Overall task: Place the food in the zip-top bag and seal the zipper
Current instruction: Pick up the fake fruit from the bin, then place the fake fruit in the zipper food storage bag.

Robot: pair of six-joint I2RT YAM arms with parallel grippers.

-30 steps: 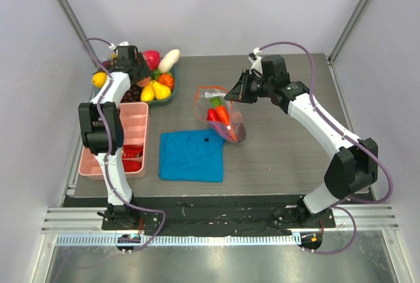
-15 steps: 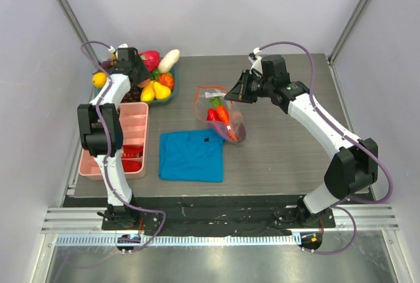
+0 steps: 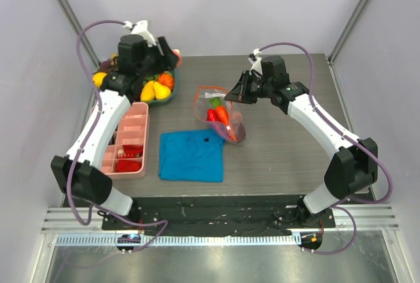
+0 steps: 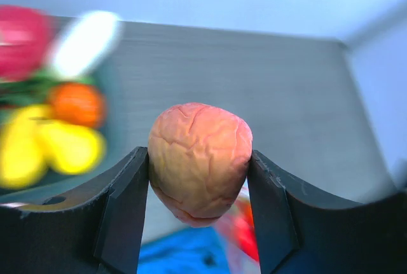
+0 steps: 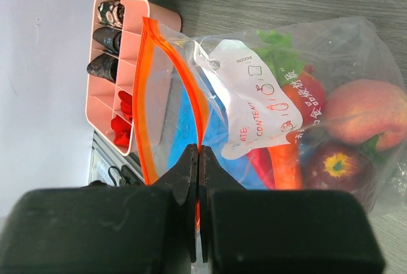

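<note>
Left claw [image 4: 198, 188] is closed on a wrinkled peach-coloured toy fruit [image 4: 200, 159], one finger pressed to each flank, so the piece fills the gap. From the top view you find this claw raised over the far left corner of the desk [image 3: 282, 158], above the teal bowl [image 3: 165, 99] of remaining toy fruits.

The relation to read is claw to bag mouth. The zip-top bag [image 5: 331, 51] lies to the robot's right of the left claw and somewhat nearer the bases. Its long axis runs from the mouth at the far end down to the loaded bottom at the near right.

Right claw [image 5: 198, 159] is pinched flat on one lip of the zipper [image 5: 141, 109], holding that lip up so the orange-red strip forms an open loop. The carrot [image 5: 283, 166] and other pieces already sit inside.

You would judge the next move as a carry rightward and nearer, ending above that loop. The opening looks narrow for the fruit, so line it up with care.

Nothing stands between the claw and the mouth. The pink divided tray [image 3: 146, 138] and the blue cloth [image 3: 191, 156] lie nearer the bases, below the path. The right claw at the mouth's right rim is the one thing to avoid.
</note>
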